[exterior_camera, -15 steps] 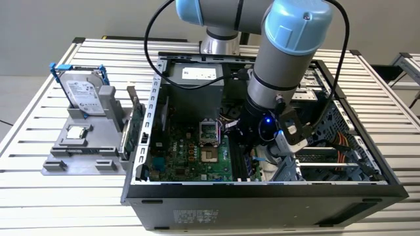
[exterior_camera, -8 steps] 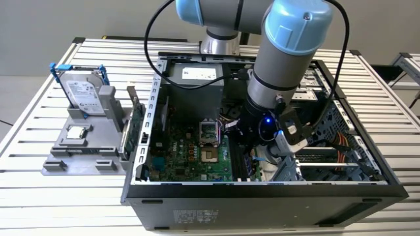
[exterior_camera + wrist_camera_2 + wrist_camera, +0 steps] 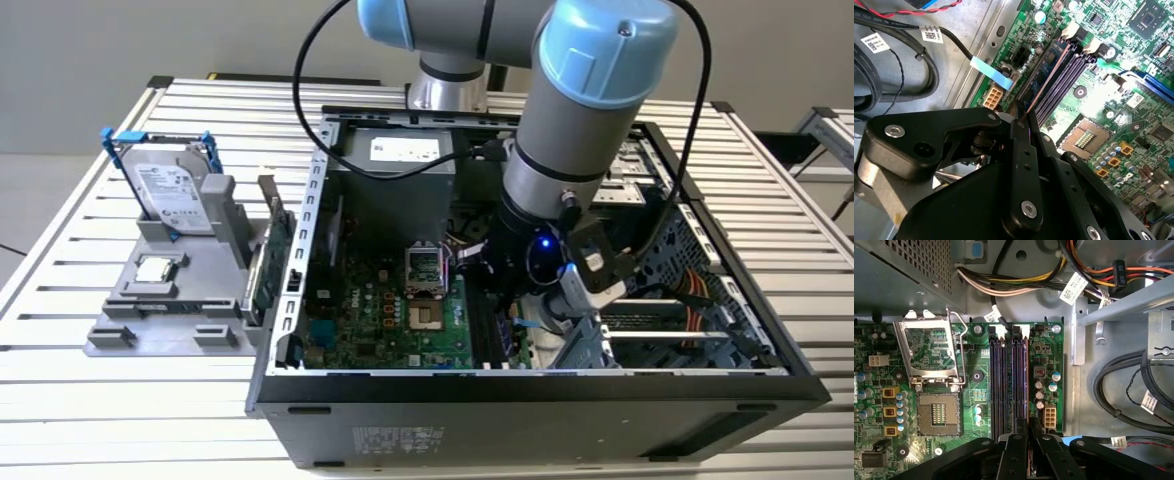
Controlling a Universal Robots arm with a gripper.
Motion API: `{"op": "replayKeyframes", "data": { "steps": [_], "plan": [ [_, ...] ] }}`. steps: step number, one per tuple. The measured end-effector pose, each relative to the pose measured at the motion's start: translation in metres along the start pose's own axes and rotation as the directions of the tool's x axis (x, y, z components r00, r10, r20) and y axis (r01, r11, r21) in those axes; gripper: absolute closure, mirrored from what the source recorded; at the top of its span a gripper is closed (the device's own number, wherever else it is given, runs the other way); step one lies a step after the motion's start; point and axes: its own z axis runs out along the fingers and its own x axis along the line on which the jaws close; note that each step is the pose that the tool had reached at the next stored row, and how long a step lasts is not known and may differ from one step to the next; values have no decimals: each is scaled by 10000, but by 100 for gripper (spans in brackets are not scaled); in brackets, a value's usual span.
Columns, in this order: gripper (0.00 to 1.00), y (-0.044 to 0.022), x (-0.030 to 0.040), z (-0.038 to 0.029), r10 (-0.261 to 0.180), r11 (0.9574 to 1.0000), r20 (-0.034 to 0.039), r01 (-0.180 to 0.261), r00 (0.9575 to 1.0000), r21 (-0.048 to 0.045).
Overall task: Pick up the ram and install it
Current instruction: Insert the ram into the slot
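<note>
Black tool (image 3: 1030,440) fingers (image 3: 1024,165) grip the ram (image 3: 1046,80) edge-on, clamped narrow around it. Ram sits over the memory slots (image 3: 1009,385) on the motherboard (image 3: 929,365), inside the case (image 3: 534,400) on the worktop (image 3: 80,400).

One ram (image 3: 1046,80), perhaps four slots (image 3: 1009,385).

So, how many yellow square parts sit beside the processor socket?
3 yellow square parts in the first wrist view, in one row beside the processor socket: one end, the middle, the other end. Others may be hidden.
</note>
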Motion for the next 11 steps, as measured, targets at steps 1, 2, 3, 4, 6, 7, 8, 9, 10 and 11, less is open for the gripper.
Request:
{"op": "replayKeyframes", "data": {
  "steps": [1,2,3,4,6,7,8,9,10,11],
  "plan": [
    [100,0,1,0,1,10000,0,-1,10000,0],
    [100,-1,4,-1,6,10000,0,-6,10000,1],
    [100,-1,6,-1,9,10000,0,-9,10000,1],
    [100,-1,6,-2,8,10000,-1,-8,10000,3],
    [100,1,9,-2,9,10000,-1,-9,10000,7],
    [100,3,9,-4,9,10000,-2,-9,10000,9],
    [100,5,10,-6,9,10000,-2,-9,10000,12],
    [100,7,10,-5,9,10000,-2,-9,10000,15],
    [100,8,10,-5,9,10000,-1,-9,10000,16],
    [100,8,10,-5,9,10000,-1,-9,10000,16]
  ]
}}
